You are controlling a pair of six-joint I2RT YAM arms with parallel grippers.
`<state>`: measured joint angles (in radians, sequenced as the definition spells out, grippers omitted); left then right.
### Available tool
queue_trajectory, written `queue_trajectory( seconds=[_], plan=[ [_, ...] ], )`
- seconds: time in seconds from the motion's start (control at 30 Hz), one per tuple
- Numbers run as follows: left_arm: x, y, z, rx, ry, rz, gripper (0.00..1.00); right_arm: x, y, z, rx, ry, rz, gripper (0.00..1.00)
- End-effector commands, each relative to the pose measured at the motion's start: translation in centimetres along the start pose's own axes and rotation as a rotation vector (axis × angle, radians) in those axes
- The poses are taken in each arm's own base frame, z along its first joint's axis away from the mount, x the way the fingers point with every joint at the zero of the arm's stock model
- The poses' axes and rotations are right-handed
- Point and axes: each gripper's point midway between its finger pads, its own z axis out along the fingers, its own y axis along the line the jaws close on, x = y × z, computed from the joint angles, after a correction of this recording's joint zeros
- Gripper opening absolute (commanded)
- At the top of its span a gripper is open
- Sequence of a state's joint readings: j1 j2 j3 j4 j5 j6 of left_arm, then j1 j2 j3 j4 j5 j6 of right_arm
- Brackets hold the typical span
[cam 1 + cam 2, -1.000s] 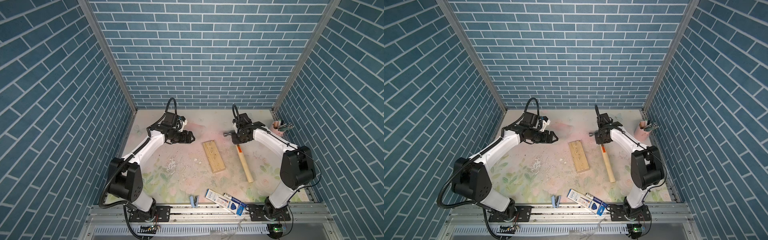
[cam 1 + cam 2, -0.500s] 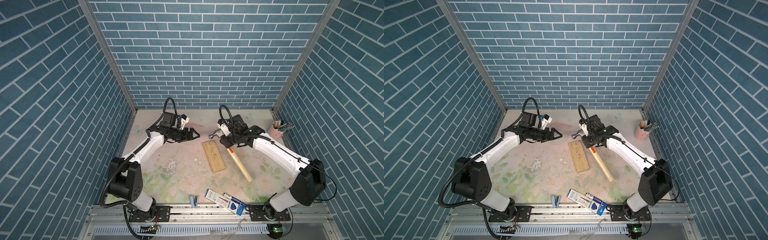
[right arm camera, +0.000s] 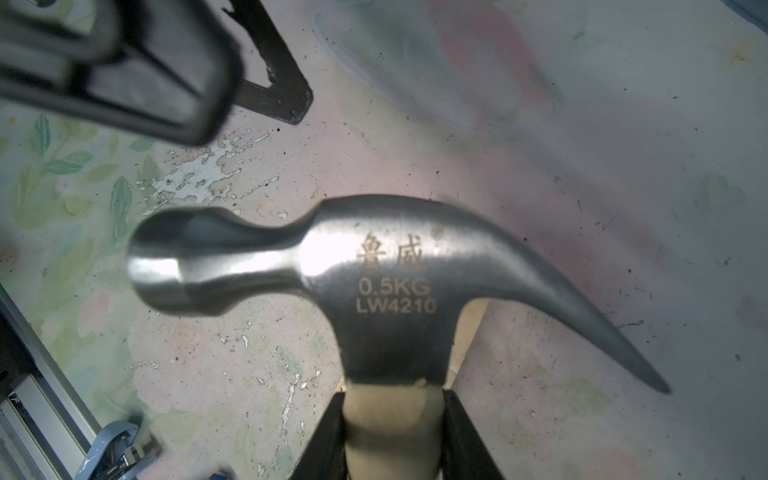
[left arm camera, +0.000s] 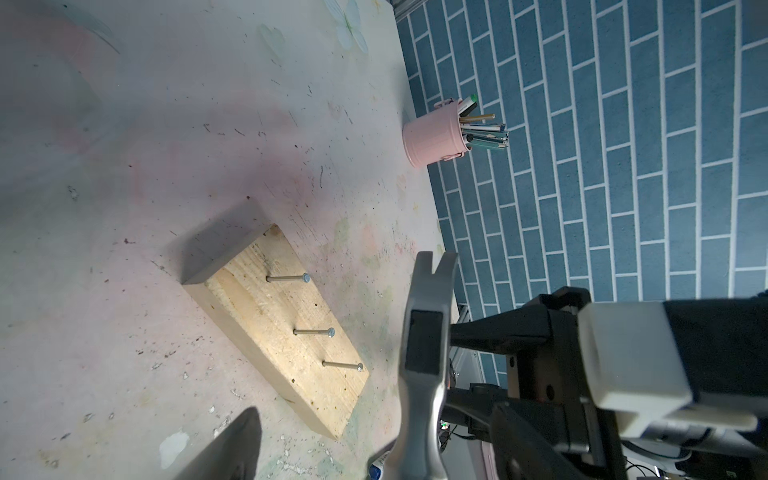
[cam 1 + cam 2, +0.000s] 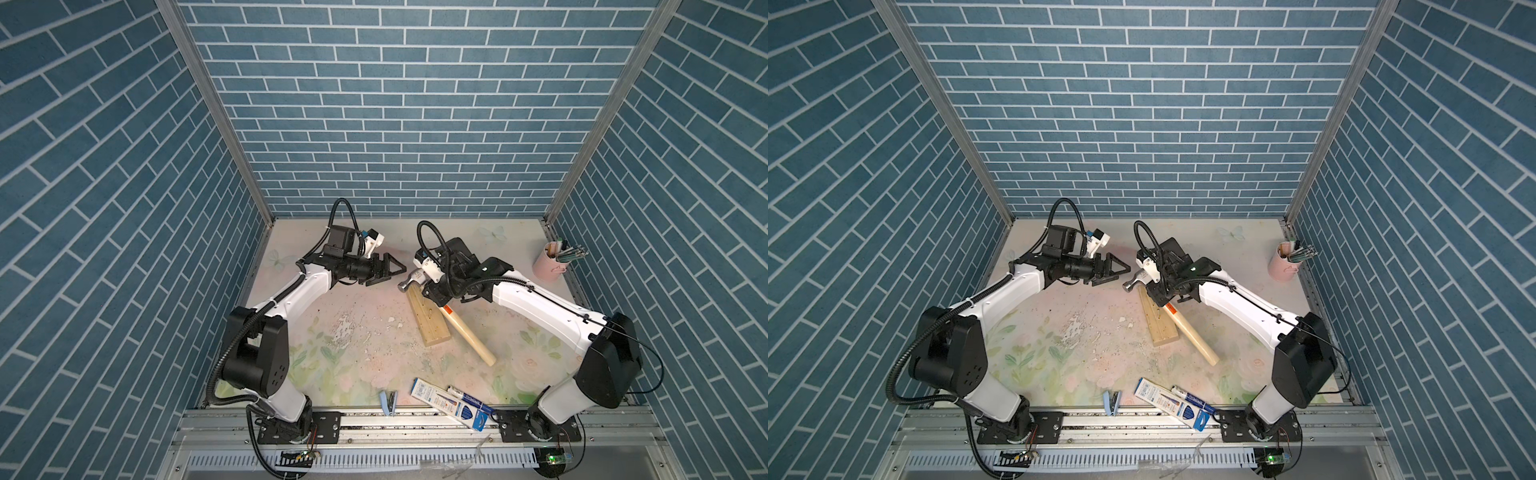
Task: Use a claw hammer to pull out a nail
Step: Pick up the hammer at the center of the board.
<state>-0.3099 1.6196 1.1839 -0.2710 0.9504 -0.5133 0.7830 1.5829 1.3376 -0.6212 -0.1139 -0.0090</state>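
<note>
Right gripper [image 3: 395,436], closed on the hammer [image 5: 465,332]: its two fingers [image 3: 465,432] clamp the pale handle directly beneath the steel head, as the right wrist view shows. Left gripper [image 5: 390,272], spread wide and holding nothing, hangs above the table [image 5: 357,365] with its tips near the hammer's striking face but apart from it. In both top views the hammer's head lies over the far end of the block [image 5: 430,322], while the handle slants along the block's right edge toward the front right; whether its free end touches the table cannot be told. In the left wrist view the forked claw stands apart from the nails. Counts: one hammer; one wooden block lying flat; three nails, namely the first [image 4: 288,278], second [image 4: 313,331] and third [image 4: 341,365], in a row along the block's top face, each with most of its shank exposed; one pink cup [image 5: 549,266] of pens at the far right corner; one blue stapler [image 5: 389,402] at the front edge; beside it, blue-and-white packs [image 5: 453,402], their number unclear.
</note>
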Motion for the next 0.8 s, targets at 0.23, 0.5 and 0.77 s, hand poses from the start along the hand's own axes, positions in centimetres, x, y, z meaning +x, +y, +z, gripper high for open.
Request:
queue_trajectory(
  seconds=[0.23,0.5,0.77],
  plan=[
    [1.7,-1.4,2.1,0.084,0.089,-0.016,0.84,-5.2,1.8,-1.3,-0.024,-0.14,-0.133,0.0],
    [2.3,-1.9,2.7,0.1,0.115,-0.012,0.76,-5.3,2.1,-1.6,-0.016,-0.134,-0.174,0.0],
    [2.3,-2.1,2.8,0.119,0.119,-0.016,0.67,-4.8,3.2,-2.1,-0.052,-0.128,-0.222,0.0]
  ],
)
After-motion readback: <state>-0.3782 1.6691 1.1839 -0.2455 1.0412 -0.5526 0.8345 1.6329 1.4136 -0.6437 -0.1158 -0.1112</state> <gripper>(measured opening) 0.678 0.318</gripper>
